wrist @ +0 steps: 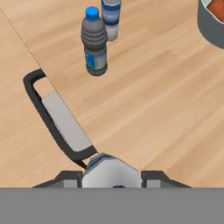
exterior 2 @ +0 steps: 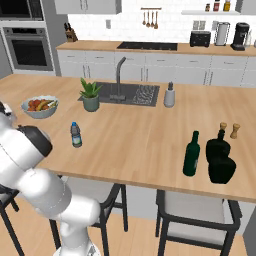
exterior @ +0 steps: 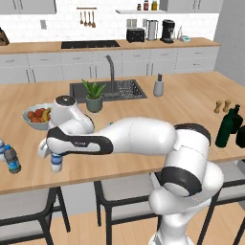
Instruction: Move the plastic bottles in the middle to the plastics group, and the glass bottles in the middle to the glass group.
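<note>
Now, on the hand view, I see a pale water bottle [wrist: 111,175] sitting between the two dark finger tips, jaws closed against its sides, seen from the top down. The gripper [exterior: 56,160] holds that same bottle [exterior: 56,162] at the near-left part of the island counter [exterior: 191,98], its base close to or on the wood; I cannot tell which.

Just left of it on the left base view stands a blue-capped water bottle [exterior: 13,160], upright, with a second clear bottle [exterior: 1,148] at the frame's edge behind it. The hand view shows these two [wrist: 94,43] and [wrist: 111,17] upright and near each other, apart from the held one.

One more small bottle with a blue label [exterior 2: 75,135] stands alone, upright, on the right base view, toward the counter's middle-left, well apart from everything else.

Far right: a tall slim green bottle [exterior 2: 191,155] stands upright, just beside the squat near-black bottles [exterior 2: 220,157]. Two small wooden shakers [exterior 2: 229,130] stand behind those.

Further out: a fruit bowl [exterior 2: 39,107] at the left, a potted plant [exterior 2: 90,96] by the sink [exterior 2: 137,95], a grey dispenser [exterior 2: 169,96] to the sink's right. A stool seat [wrist: 63,122] shows below the counter edge on the hand view.
</note>
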{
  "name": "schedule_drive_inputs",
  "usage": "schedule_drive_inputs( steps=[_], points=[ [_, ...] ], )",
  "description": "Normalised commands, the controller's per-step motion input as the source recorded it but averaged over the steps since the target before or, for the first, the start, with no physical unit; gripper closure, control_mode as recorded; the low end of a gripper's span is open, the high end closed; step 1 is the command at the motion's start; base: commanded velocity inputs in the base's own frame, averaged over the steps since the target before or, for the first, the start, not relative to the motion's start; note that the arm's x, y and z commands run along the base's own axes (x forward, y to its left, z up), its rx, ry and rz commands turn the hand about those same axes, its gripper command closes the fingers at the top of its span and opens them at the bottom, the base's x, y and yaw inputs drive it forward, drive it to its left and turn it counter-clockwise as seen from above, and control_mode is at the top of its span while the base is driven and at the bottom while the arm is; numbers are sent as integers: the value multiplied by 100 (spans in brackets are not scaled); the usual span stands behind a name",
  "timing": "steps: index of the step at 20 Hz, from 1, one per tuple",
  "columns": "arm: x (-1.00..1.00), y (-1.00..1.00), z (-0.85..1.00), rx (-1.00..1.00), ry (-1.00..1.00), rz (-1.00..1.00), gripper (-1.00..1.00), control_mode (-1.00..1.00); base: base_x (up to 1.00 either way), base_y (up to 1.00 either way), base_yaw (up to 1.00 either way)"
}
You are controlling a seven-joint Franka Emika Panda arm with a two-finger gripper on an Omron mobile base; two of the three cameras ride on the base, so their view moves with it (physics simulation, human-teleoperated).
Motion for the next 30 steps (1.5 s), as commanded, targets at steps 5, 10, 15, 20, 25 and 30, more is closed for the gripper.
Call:
schedule_drive_inputs(
  steps=[5,10,15,20,25,30],
  points=[
    [33,47,-6,0,-10,0,100,-100,0,0,0],
    [32,43,-1,0,-4,0,100,-100,0,0,0],
    [19,35,-12,0,0,0,100,-100,0,0,0],
    [12,18,-24,0,3,0,100,-100,0,0,0],
    [10,9,-25,0,4,0,100,-100,0,0,0],
    [19,0,-25,0,1,0,100,-100,0,0,0]
  ],
)
